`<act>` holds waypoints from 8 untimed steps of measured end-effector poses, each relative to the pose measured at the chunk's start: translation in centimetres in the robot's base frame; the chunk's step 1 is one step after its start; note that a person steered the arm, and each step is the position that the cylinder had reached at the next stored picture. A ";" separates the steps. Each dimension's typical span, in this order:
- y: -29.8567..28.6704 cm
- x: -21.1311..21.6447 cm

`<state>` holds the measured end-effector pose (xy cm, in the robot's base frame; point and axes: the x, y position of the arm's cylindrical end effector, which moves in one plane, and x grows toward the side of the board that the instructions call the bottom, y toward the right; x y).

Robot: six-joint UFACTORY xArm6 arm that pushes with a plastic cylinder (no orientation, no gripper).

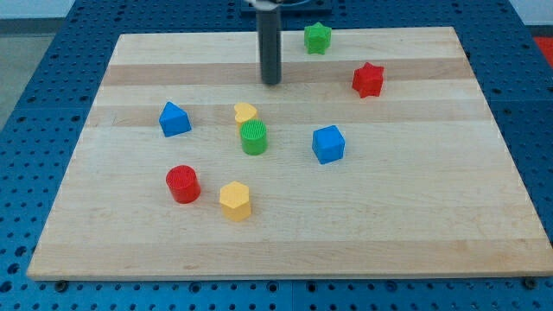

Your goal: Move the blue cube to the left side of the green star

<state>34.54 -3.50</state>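
Note:
The blue cube (328, 144) sits right of the board's middle. The green star (317, 37) lies near the view's top edge of the board, right of centre. My tip (272, 82) stands on the board below and to the left of the green star, and well above and left of the blue cube. It touches no block.
A red star (368, 79) lies at the right. A yellow heart (245, 113) and a green cylinder (254, 137) sit close together near the middle. A blue triangle-shaped block (174, 119), a red cylinder (183, 184) and a yellow hexagon (235, 200) lie at the left. The wooden board (415, 225) ends in blue pegboard.

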 end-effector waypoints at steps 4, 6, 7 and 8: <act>20.8 16.6; 19.5 15.4; 19.5 15.0; 18.7 13.9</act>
<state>48.41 15.21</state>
